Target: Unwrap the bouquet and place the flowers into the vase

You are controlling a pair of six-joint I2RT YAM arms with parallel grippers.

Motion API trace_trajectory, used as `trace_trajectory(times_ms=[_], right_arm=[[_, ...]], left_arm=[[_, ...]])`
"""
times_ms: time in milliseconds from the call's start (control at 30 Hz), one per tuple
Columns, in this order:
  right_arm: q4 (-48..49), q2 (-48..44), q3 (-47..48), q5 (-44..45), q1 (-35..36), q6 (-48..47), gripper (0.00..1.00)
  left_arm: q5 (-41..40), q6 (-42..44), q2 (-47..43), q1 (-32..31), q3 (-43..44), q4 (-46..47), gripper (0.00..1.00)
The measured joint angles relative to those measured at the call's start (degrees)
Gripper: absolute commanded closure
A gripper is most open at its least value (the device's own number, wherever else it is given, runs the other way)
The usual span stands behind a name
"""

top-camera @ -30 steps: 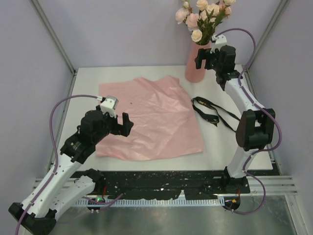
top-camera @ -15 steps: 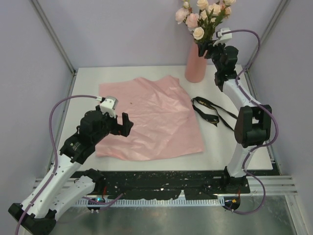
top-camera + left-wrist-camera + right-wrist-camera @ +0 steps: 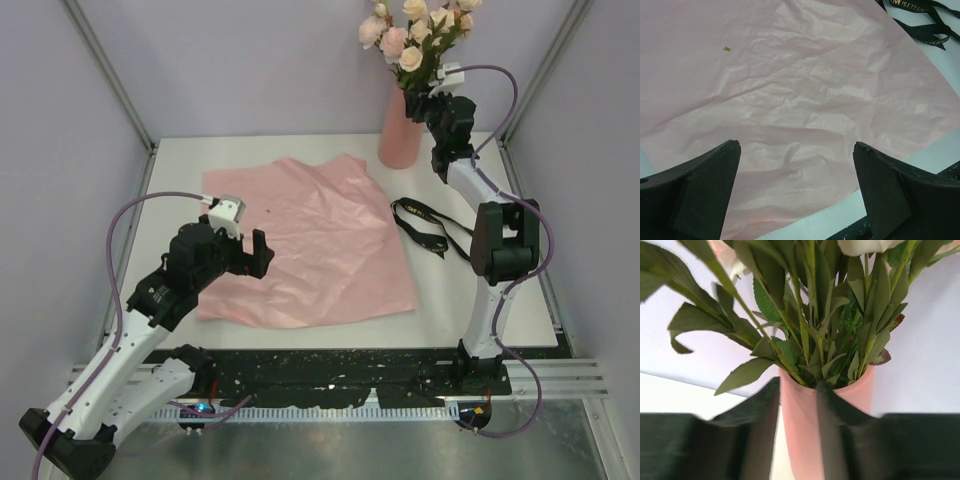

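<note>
The flowers (image 3: 415, 35), pale pink and cream roses on leafy green stems (image 3: 830, 330), stand in the salmon-pink vase (image 3: 400, 135) at the back right. No wrapped bouquet is in view. My right gripper (image 3: 425, 100) hovers just right of the vase's rim. In the right wrist view its blurred fingers (image 3: 798, 385) stand a narrow gap apart with nothing between them, and the vase (image 3: 857, 390) is right behind. My left gripper (image 3: 262, 255) hangs wide open (image 3: 796, 145) over the near left part of the pink paper sheet (image 3: 310, 240), holding nothing.
The pink paper (image 3: 790, 75) lies flat and crumpled across the table's middle. A loose black gold-lettered ribbon (image 3: 430, 230) lies to its right, also seen as the ribbon (image 3: 925, 20) in the left wrist view. Lilac walls close in the back and sides.
My right gripper has risen and moved back, from beside the vase's body to its rim, and its jaws have narrowed. The left arm has barely moved.
</note>
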Motion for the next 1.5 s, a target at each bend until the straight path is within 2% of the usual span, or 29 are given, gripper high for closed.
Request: trace_trajectory(times_ms=[33, 100, 267, 467, 667, 800, 1000, 1167, 1300, 1500], right_arm=[[0.09, -0.15, -0.35, 0.07, -0.02, 0.0, 0.24], [-0.52, -1.27, -1.18, 0.24, -0.02, -0.09, 0.14], [-5.57, -8.76, -5.64, 1.92, -0.04, -0.7, 0.05], [-11.08, -19.04, -8.07, 2.1, -0.04, -0.68, 0.05], [-14.51, -32.59, -22.12, 2.14, -0.04, 1.7, 0.05], [-22.64, -39.54, -29.14, 1.2, -0.04, 6.36, 0.05], [-39.95, -53.33, -34.67, -0.52, 1.57, 12.15, 0.05], [-46.99, -69.66, -39.41, -5.49, 3.78, 14.4, 0.05], [-49.79, -78.4, -41.99, -9.42, 3.78, 15.8, 0.05], [-52.78, -82.18, -44.61, -11.89, 3.78, 16.48, 0.05]], left_arm=[[0.0, 0.0, 0.02, 0.0, 0.0, 0.0, 0.01], [0.0, 0.0, 0.09, 0.0, 0.0, 0.0, 0.01], [0.0, 0.0, 0.15, 0.0, 0.0, 0.0, 0.01], [0.04, 0.0, 0.15, 0.0, 0.0, 0.0, 0.01], [0.04, 0.0, -0.81, 0.0, 0.0, 0.02, 0.01], [0.07, 0.0, -3.02, 0.0, -0.04, 0.13, 0.01], [0.0, -0.09, -10.86, 0.0, -2.78, 3.74, 0.0], [-1.57, -0.15, -18.34, 0.0, -5.57, 6.95, 0.0], [-2.43, -0.02, -21.86, 0.0, -6.88, 9.29, 0.01], [-2.36, 0.02, -23.93, 0.0, -8.85, 11.28, 0.0]])
